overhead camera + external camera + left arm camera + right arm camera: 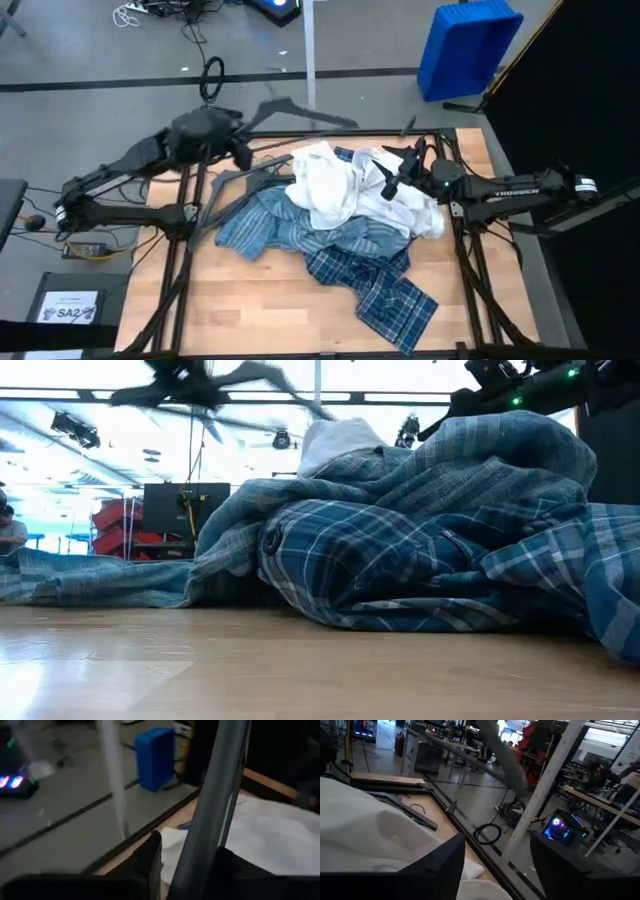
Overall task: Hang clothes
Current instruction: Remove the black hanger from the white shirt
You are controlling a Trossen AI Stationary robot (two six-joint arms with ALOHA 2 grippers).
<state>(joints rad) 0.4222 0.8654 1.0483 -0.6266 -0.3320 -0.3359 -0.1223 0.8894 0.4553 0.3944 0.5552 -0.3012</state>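
left gripper (243, 152): clamped on a grey hanger (300, 108), raised over the back edge
right gripper (393, 172): fingers apart, above the white shirt (325, 190)
clothes: heaped mid-table, plaid shirt (385, 285) in front
risk: hanger might snag the pile's folds

Plaid shirt (400, 565) lies heaped on my table (200, 660), striped shirt (120, 575) spread beside it, white shirt (335, 440) peeking from behind the plaid one.
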